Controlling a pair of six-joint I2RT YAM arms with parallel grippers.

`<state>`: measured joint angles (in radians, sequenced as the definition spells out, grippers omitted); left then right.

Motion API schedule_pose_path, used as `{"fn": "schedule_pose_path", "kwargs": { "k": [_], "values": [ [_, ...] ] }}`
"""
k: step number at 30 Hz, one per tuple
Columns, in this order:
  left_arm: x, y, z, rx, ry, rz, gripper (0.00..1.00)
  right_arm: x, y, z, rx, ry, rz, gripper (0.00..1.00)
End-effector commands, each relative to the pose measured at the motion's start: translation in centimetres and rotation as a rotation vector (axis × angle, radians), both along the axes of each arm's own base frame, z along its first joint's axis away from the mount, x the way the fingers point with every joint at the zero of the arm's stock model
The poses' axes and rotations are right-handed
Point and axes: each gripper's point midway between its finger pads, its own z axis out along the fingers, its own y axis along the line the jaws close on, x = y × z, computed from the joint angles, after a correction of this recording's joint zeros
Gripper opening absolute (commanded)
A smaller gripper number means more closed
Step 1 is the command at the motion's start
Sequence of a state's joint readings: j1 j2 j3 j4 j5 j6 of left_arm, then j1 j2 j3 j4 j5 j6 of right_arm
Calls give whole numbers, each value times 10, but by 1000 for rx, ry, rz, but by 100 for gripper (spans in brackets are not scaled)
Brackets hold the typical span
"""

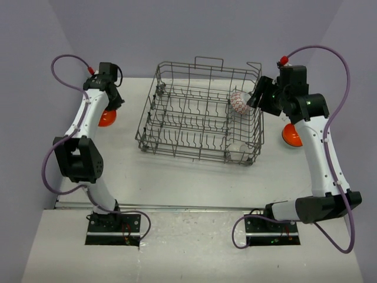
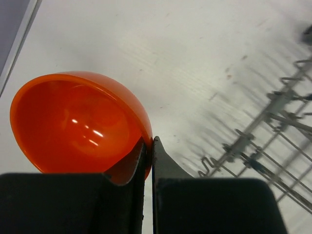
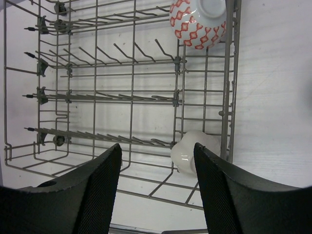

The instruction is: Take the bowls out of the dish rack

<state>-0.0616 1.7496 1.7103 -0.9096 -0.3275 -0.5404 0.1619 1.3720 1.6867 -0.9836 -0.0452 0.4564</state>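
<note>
The grey wire dish rack (image 1: 194, 132) stands in the middle of the table. Inside it, a white bowl with a red pattern (image 1: 240, 102) leans against the right wall, and a plain white bowl (image 1: 237, 150) lies in the near right corner. My right gripper (image 1: 257, 97) hovers open over that right side; its wrist view has the patterned bowl (image 3: 197, 22) at the top and the white bowl (image 3: 190, 153) between the fingers, lower down. My left gripper (image 2: 150, 144) is shut on the rim of a tilted orange bowl (image 2: 78, 122), left of the rack.
A second orange bowl (image 1: 291, 136) sits on the table to the right of the rack, beside my right arm. The rack's wire tines (image 2: 273, 105) lie close to the right of the left gripper. A wall edge runs along the table's left side.
</note>
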Motion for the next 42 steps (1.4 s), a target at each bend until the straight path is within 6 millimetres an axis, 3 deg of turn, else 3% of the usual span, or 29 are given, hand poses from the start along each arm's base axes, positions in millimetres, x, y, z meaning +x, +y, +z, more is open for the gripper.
{"fn": "schedule_pose_path", "kwargs": {
  "k": [1,4,10,17,26,28,32,35,36,37,42],
  "values": [
    [4,22,-26,-28,99,85,0,-3,2,19,15,-38,11,62],
    [5,35,-58,-32,198,122,0,-6,1,18,12,-37,4,62],
    [8,55,-98,-13,291,159,0,-9,-7,8,-23,-10,-22,62],
    [13,76,-119,-2,348,189,0,-12,-10,-6,-42,38,-27,62],
    [5,80,-142,-32,393,209,0,-11,-16,-14,-69,69,-48,62],
    [2,78,-146,-48,400,211,7,-12,-16,-16,-70,72,-46,62],
    [2,76,-146,-62,391,209,13,-12,-17,-21,-75,81,-44,62],
    [1,75,-139,-67,381,210,34,-13,-18,-21,-81,81,-43,62],
    [1,76,-131,-64,362,212,45,-13,-18,-21,-82,75,-39,62],
    [3,76,-125,-63,345,214,50,-13,-17,-21,-82,75,-37,62],
    [19,70,-80,-106,207,201,63,-11,-17,-24,-86,84,-33,62]
  ]
}}
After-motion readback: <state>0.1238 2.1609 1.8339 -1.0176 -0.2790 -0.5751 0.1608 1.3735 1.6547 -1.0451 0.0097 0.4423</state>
